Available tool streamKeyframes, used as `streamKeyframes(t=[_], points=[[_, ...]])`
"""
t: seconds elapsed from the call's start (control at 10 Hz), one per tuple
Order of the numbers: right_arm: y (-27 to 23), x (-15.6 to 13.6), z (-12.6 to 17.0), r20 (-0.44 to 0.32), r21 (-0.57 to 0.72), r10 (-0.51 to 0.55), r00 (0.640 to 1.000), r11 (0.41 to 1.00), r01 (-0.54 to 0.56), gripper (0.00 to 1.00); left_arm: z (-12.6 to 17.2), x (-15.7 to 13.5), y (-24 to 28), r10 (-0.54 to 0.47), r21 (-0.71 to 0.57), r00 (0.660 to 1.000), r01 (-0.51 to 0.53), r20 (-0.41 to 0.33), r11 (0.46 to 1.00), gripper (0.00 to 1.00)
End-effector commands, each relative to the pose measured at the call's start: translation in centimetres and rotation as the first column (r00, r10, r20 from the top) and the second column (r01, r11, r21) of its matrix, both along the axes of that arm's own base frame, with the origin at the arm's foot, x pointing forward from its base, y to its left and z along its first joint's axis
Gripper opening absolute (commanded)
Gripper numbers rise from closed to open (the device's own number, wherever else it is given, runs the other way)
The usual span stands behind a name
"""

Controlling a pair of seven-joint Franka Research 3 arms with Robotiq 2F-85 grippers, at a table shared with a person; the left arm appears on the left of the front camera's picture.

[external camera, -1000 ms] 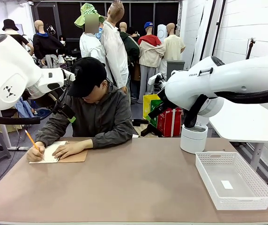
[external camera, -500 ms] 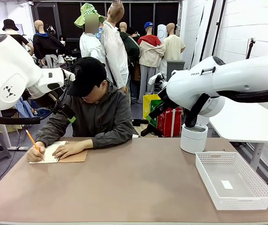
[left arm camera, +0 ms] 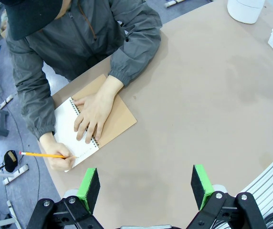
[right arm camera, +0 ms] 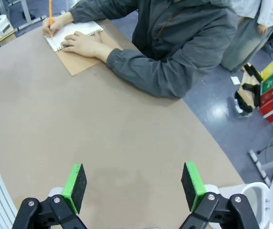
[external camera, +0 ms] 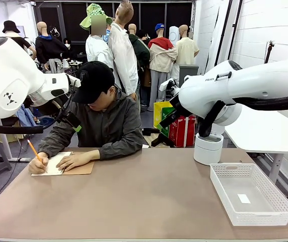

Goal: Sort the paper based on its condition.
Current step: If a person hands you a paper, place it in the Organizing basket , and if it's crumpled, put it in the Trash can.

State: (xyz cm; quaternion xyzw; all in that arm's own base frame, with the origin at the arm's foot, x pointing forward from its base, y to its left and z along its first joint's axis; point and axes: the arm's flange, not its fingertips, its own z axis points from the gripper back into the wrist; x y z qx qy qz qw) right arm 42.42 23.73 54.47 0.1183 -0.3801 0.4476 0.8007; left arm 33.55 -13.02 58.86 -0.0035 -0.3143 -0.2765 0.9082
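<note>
Green-padded left fingers (left arm camera: 92, 183) and right fingers (right arm camera: 75, 187) both spread wide, grasping nothing, above the bare desk (left arm camera: 198, 109). The paper (left arm camera: 67, 129) lies far beyond them, partly hidden under the person's hands (left arm camera: 92, 114).

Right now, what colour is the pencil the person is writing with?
Orange; the pencil shows best in the left wrist view.

Matt smooth brown bench (external camera: 149, 201), white paper (left arm camera: 67, 129) in a notebook with brown cardboard cover (left arm camera: 117, 119), perforated white plastic basket (external camera: 255, 212), glossy white arm shells, green rubbery pads (right arm camera: 73, 187) on black end effectors.
</note>
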Motion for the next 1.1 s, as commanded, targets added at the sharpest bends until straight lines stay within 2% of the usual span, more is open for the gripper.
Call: streamKeyframes(t=[0.0, 1.0], points=[[-0.03, 0.02, 0.02, 0.0, 0.001, -0.002, 1.0, 1.0, 0.002, 1.0, 0.14, 0.06, 0.04, 0.001, 0.0, 1.0, -0.001, -0.001, 1.0, 1.0], [-0.03, 0.02, 0.02, 0.0, 0.001, -0.002, 1.0, 1.0, 0.002, 1.0, 0.14, 0.06, 0.04, 0.001, 0.0, 1.0, -0.001, -0.001, 1.0, 1.0]])
